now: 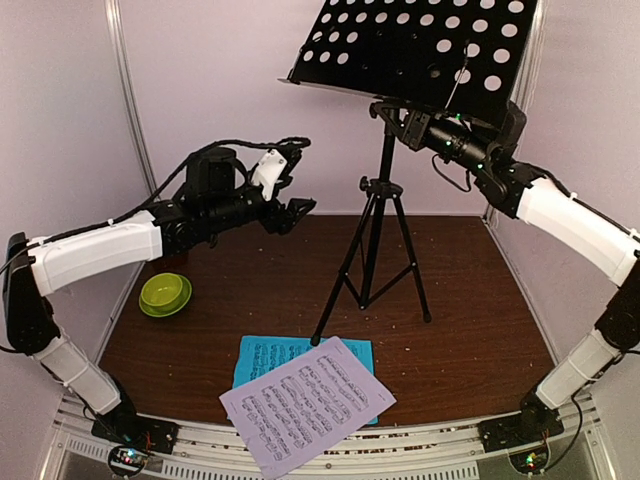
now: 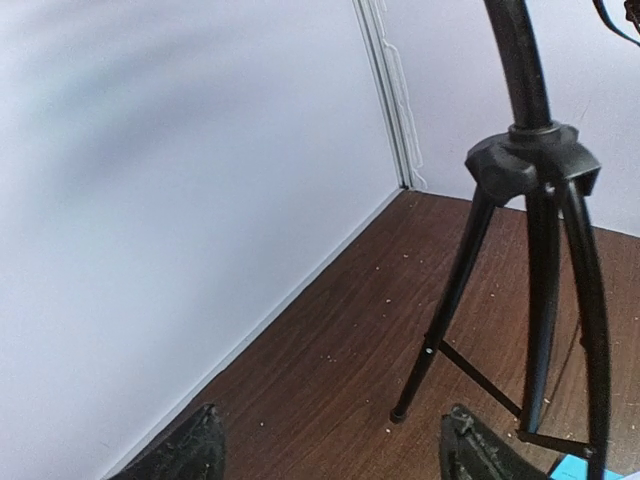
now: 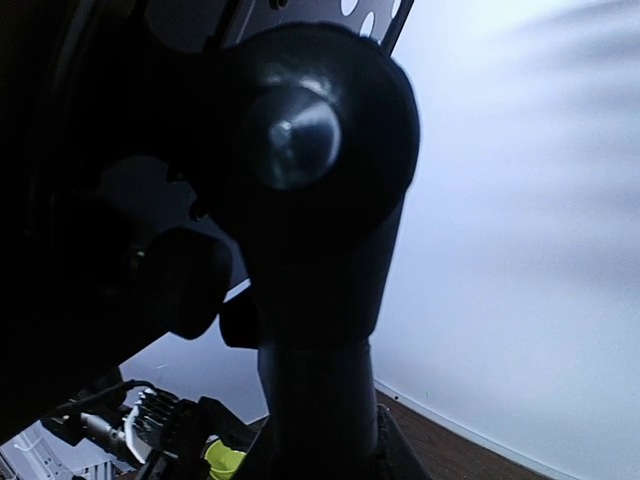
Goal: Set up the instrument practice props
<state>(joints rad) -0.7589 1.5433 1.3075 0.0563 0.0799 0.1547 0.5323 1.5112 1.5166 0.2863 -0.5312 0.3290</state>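
Stand (image 1: pixel 378 188) at 12 o'clock: right gripper (image 1: pixel 412 128), reaching from 3, clamps its neck; left gripper (image 1: pixel 300 208) hovers at 9, jaws apart.

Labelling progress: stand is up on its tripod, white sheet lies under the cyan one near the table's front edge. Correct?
No: the white sheet lies on top of the cyan sheet, as the top external view shows. The stand is up on its tripod, and the sheets are near the front edge of the table.
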